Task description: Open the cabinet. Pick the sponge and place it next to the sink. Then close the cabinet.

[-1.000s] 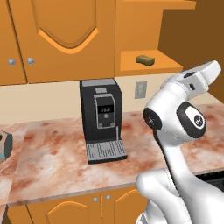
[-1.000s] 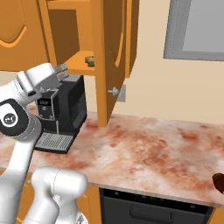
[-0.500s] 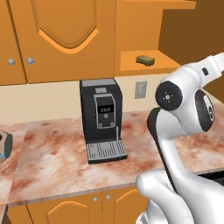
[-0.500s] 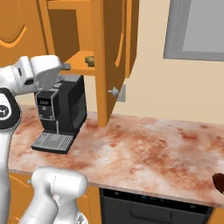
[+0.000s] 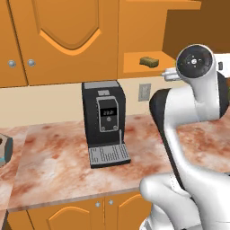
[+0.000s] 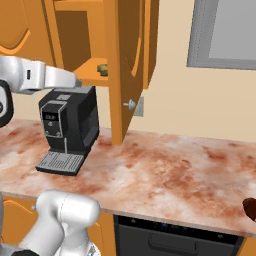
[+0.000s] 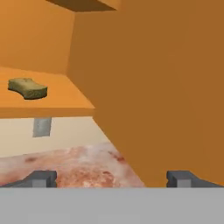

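Now the arm has swung up from beside the coffee machine (image 5: 106, 123) toward the open cabinet (image 6: 127, 65), its tool (image 7: 111, 177) spread wide and empty, facing the sponge (image 7: 27, 88) lying untouched on the shelf, so the pick comes next.

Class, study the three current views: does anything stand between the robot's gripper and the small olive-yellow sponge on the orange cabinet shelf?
Nothing visible blocks it. The olive-yellow sponge lies alone on the orange cabinet shelf, the cabinet door is swung open, and the open gripper faces the shelf, with free space between. The black coffee machine stands below the shelf.
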Controlling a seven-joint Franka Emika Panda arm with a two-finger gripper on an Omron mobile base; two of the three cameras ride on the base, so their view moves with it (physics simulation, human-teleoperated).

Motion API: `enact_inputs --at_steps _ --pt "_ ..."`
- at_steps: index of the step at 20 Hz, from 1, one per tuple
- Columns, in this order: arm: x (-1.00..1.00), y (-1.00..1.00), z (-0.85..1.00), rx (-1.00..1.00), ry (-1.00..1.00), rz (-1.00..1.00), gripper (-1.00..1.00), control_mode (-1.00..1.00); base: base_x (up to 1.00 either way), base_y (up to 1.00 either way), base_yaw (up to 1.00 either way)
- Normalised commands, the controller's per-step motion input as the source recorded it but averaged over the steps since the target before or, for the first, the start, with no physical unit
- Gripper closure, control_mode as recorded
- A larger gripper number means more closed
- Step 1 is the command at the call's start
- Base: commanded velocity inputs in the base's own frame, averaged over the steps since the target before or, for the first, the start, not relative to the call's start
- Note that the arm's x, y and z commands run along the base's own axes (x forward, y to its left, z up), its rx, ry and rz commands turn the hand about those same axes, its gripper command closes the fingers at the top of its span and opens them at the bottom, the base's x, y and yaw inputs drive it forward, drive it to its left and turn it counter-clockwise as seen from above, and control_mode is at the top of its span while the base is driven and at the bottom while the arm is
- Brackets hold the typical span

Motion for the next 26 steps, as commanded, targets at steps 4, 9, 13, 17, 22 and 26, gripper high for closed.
enact_inputs --at_steps 4,9,13,17,22,26 --pt "0.15 0.0 0.0 0.39 0.0 0.14 -1.0 -1.0 0.0 0.0 0.0" --pt "0.47 0.0 -0.16 0.11 0.01 0.23 -1.0 -1.0 0.0 0.0 0.0" --pt "0.26 0.02 -0.07 0.02 0.0 0.3 -1.0 -1.0 0.0 0.0 0.0" --pt "0.18 0.1 0.0 0.16 0.0 0.25 -1.0 -1.0 0.0 0.0 0.0" --pt "0.33 0.0 0.0 0.09 0.11 0.22 -1.0 -1.0 0.0 0.0 0.0" --pt "0.32 0.14 -0.03 -0.01 0.2 0.09 -1.0 -1.0 0.0 0.0 0.0"
